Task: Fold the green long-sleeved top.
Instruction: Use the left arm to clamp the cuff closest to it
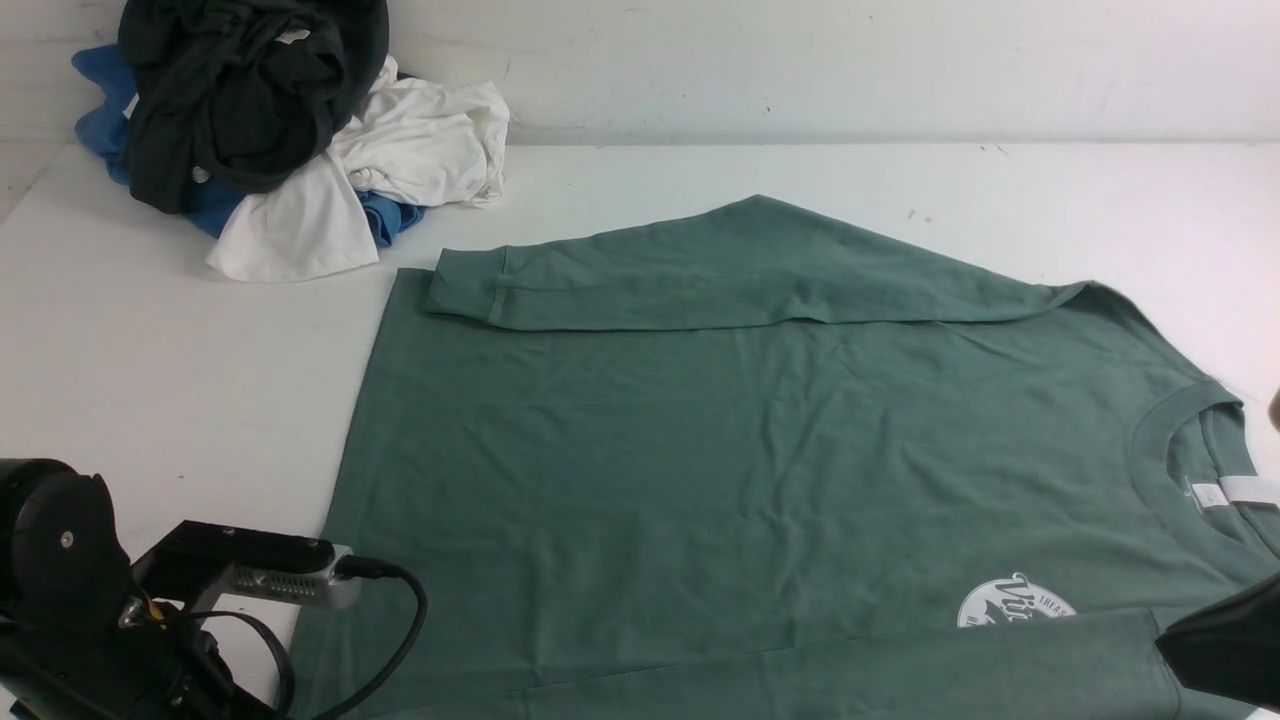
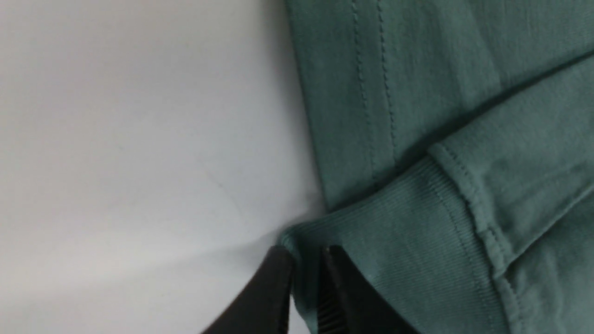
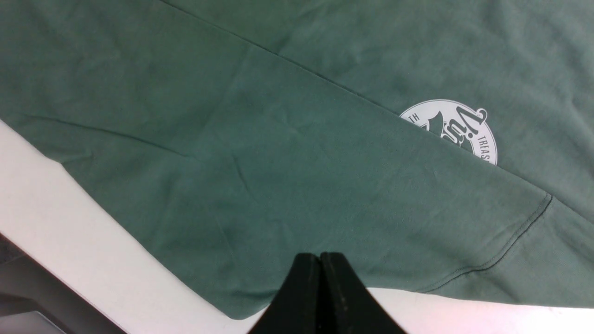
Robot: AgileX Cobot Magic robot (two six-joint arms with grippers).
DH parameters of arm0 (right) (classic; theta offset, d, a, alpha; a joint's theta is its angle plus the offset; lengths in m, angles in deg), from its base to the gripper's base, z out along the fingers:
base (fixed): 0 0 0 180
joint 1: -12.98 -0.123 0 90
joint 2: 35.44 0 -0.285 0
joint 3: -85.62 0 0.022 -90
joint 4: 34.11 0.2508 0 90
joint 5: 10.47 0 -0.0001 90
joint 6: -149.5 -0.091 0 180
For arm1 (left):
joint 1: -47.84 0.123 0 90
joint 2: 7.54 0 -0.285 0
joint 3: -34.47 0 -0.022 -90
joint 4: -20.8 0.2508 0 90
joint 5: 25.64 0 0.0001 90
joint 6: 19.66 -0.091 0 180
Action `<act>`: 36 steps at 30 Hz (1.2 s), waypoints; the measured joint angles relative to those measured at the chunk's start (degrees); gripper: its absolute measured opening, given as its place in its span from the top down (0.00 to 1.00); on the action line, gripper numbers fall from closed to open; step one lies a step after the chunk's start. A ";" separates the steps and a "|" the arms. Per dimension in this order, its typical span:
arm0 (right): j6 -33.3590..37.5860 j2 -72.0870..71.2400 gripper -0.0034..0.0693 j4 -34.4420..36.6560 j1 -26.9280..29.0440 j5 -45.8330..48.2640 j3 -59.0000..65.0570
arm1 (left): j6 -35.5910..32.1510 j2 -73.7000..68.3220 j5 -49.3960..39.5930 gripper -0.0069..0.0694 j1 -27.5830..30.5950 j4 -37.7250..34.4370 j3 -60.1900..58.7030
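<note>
The green long-sleeved top (image 1: pixel 740 450) lies flat on the white table (image 1: pixel 150 330), hem to the left and ribbed neck (image 1: pixel 1150 440) to the right. Its far sleeve (image 1: pixel 700 275) is folded across the body, and its near sleeve (image 1: pixel 850 665) lies along the front edge, partly covering the round white logo (image 1: pixel 1015 600). My left gripper (image 2: pixel 308 253) is slightly open around the corner of the near sleeve's ribbed cuff (image 2: pixel 408 241), beside the stitched hem (image 2: pixel 366 93). My right gripper (image 3: pixel 320 255) is shut and holds nothing; it hovers over the top's near edge (image 3: pixel 241 260), close to the logo (image 3: pixel 457 130).
A heap of black (image 1: pixel 240 90), white (image 1: pixel 400 150) and blue (image 1: pixel 100 110) garments sits at the table's back left, against the wall. My left arm (image 1: pixel 90 600), with its camera and cable, fills the near left corner. The right arm (image 1: pixel 1225 650) shows at the near right.
</note>
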 joint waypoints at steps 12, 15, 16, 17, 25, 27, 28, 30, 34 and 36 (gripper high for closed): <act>0.00 0.00 0.97 -0.06 0.00 -0.48 0.00 | 0.59 0.00 0.44 0.42 0.00 0.06 0.00; 0.00 0.00 0.97 -0.13 0.00 -0.48 0.00 | 0.59 0.00 0.61 0.56 0.00 0.06 0.00; 0.00 0.00 0.97 -0.13 0.00 -0.50 0.00 | 0.59 0.00 0.61 0.61 0.00 0.06 0.00; 0.00 0.00 0.97 -0.17 0.00 -0.55 0.00 | 0.59 0.00 0.61 0.67 0.00 0.06 -0.01; 0.00 0.00 0.97 -0.17 0.00 -0.62 0.00 | 0.59 0.00 0.35 0.83 0.00 0.06 -0.06; 0.02 0.00 0.97 -0.17 0.00 -0.62 0.00 | 0.59 0.00 0.15 0.78 0.00 0.06 -0.06; 0.02 0.00 0.97 -0.17 0.00 -0.65 0.00 | 0.59 0.00 -0.09 0.72 0.00 0.06 -0.06; 0.02 0.00 0.97 -0.17 0.00 -0.65 0.00 | 0.71 0.00 -0.23 0.61 0.00 0.06 -0.06; 0.02 0.00 0.97 -0.17 0.00 -0.65 0.00 | 1.60 -0.72 -0.15 0.39 0.00 0.06 -0.06; 0.02 0.00 0.97 -0.17 0.00 -0.65 0.00 | 1.75 -2.02 0.02 0.34 0.00 -0.06 -0.06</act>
